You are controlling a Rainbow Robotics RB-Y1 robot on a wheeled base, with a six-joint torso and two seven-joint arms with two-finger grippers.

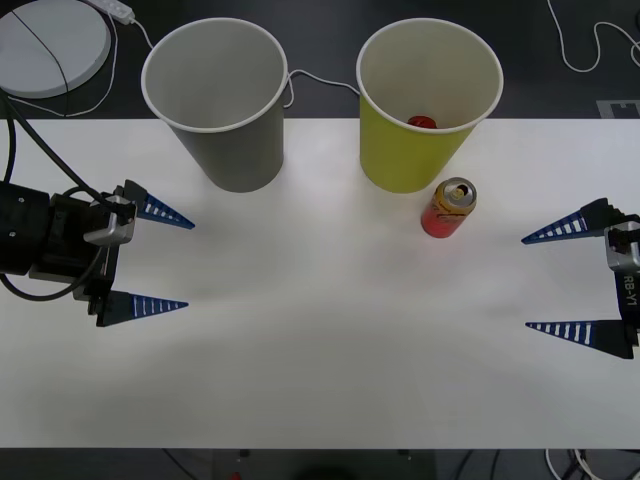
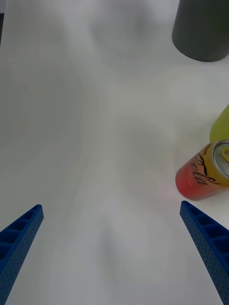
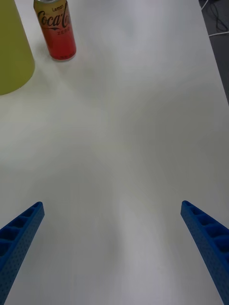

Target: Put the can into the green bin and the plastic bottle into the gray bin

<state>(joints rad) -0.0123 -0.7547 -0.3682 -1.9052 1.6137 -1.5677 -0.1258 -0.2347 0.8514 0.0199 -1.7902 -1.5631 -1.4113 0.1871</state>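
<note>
- White table [image 1: 320,380] carries everything; the gray bin [image 1: 220,100] stands at its far edge, nothing visible inside.
- Green bin [image 1: 425,110] beside it holds a small red round-topped thing [image 1: 422,123].
- Can [image 1: 448,208], upright, just in front of the green bin, reads "Coca-Cola" and "Lemon" in the left wrist view.
- Left gripper [image 1: 165,262] at the left edge and right gripper [image 1: 560,283] at the right edge: fingers spread wide, holding nothing.

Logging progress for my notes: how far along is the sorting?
Nothing looks done: the can stands on the table beside the green bin, which holds a small red thing. The left gripper and right gripper hold nothing, both open. No bottle visible.
</note>
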